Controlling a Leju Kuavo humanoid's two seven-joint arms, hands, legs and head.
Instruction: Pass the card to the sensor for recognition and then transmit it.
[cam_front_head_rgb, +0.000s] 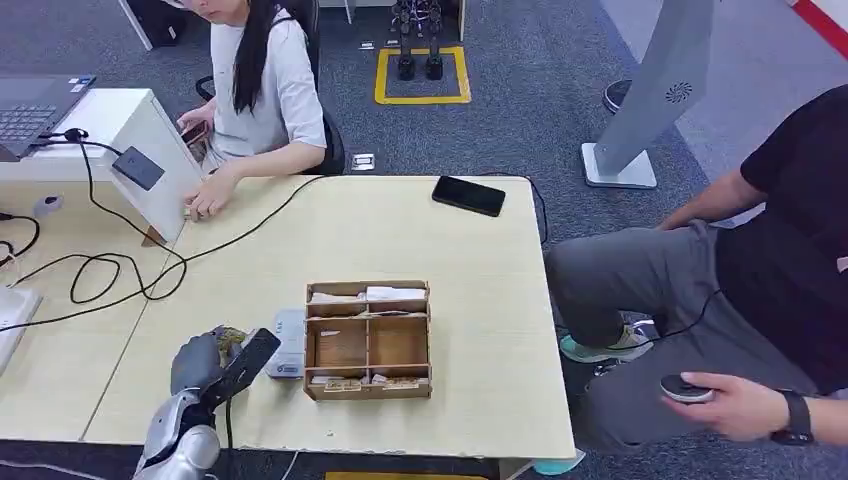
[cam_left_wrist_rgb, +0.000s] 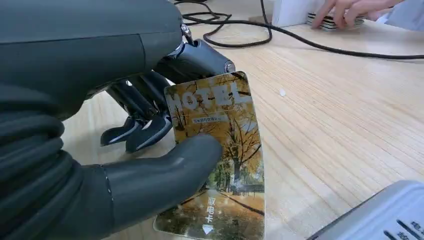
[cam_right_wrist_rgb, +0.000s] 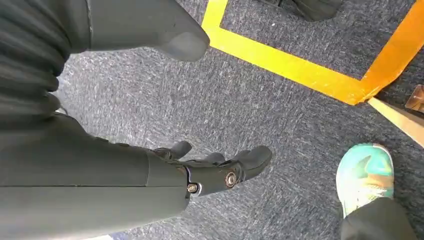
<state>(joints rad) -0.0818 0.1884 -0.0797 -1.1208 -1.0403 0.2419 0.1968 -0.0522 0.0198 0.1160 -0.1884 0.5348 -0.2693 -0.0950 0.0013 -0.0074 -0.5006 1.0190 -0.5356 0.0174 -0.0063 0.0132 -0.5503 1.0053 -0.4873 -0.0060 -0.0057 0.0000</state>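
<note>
Left hand (cam_left_wrist_rgb: 150, 165) pinches the card (cam_left_wrist_rgb: 220, 155) beside the sensor (cam_front_head_rgb: 288, 343) and wooden organiser (cam_front_head_rgb: 368, 340); right hand (cam_right_wrist_rgb: 210, 167) hangs open.

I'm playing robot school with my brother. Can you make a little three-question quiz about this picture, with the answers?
1. True or false: the left hand pinches a card showing yellow autumn trees.
2. Which thing lies on the table nearest the person in the grey shirt? A) a black phone B) a stack of cards C) a wooden box
3. Fill in: the right hand hangs over grey ____, holding nothing.

Key: 1. True. 2. B, the stack of cards sits under that person's hand; the black phone and wooden box lie farther off. 3. carpet.
</note>
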